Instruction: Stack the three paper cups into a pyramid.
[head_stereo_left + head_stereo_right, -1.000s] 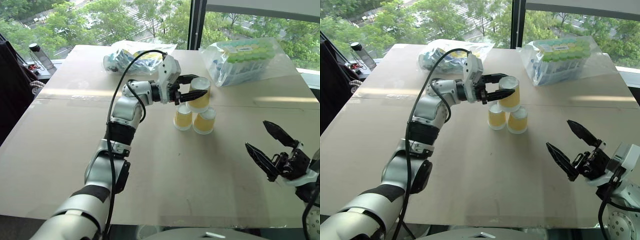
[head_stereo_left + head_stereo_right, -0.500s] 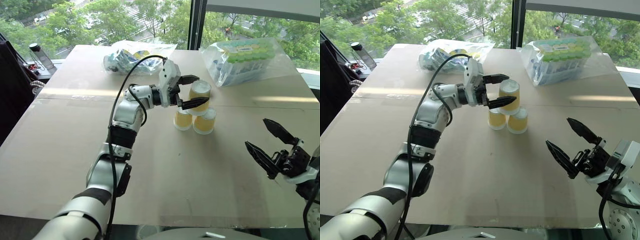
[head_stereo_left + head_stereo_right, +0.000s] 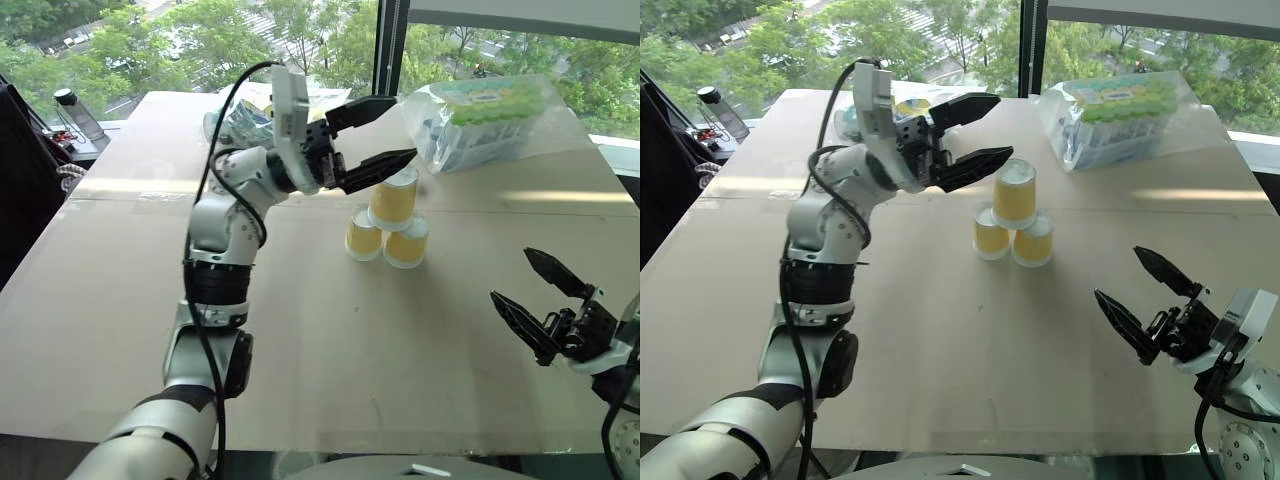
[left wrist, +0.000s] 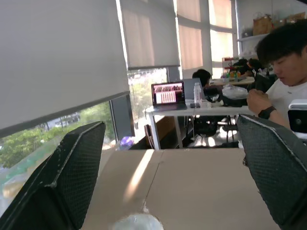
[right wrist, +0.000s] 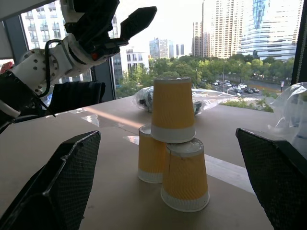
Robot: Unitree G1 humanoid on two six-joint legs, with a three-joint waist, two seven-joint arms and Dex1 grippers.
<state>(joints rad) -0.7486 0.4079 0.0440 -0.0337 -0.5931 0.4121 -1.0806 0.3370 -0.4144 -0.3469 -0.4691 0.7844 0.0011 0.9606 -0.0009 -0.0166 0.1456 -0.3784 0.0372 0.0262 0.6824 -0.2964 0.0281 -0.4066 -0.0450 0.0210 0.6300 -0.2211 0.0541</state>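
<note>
Three paper cups (image 5: 171,148) inverted on table (image 5: 96,191): two bases touching side by side, third on top, straddling both. Left gripper (image 5: 122,21) above and beside top cup, apart from it, fingers spread, empty. Clear plastic bag (image 5: 144,98) on table behind cups. Right gripper fingers (image 5: 57,191) away from cups, wide apart.

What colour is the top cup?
Yellow-orange with a white rim, top cup, best in the right wrist view.
</note>
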